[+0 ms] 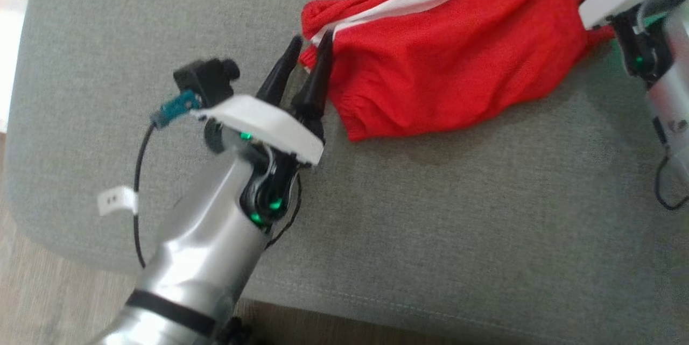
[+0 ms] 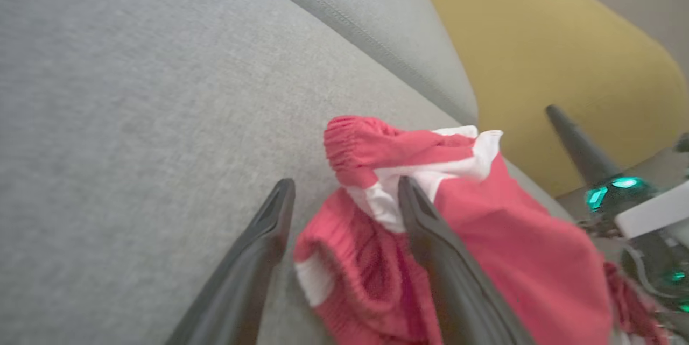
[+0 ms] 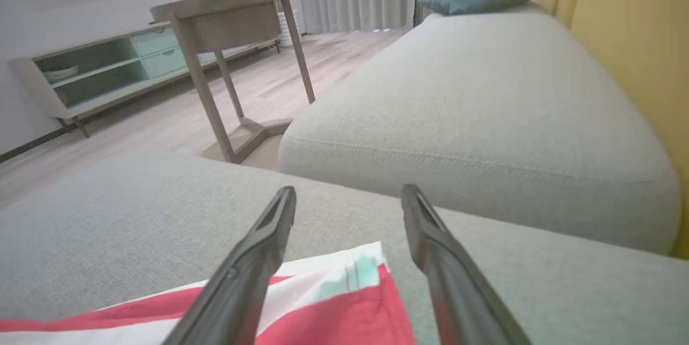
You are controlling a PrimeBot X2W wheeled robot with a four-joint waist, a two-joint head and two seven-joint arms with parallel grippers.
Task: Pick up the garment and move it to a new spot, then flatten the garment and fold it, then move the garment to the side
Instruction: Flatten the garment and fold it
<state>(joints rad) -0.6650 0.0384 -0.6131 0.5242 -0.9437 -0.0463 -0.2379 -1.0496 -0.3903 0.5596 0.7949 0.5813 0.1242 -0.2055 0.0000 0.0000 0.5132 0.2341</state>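
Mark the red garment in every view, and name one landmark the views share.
Head view: the red garment lies upper centre to right, on the grey sofa cushion.
Left wrist view: lower centre to right, bunched between and past the fingers of the left hand.
Right wrist view: bottom edge, left to centre, beneath the right hand.
Shared landmark: the grey sofa cushion under it.

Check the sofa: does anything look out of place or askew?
The red garment lies bunched and wrinkled on the grey cushion, its waistband end curled over at the open left gripper. Nothing looks torn or spilled.
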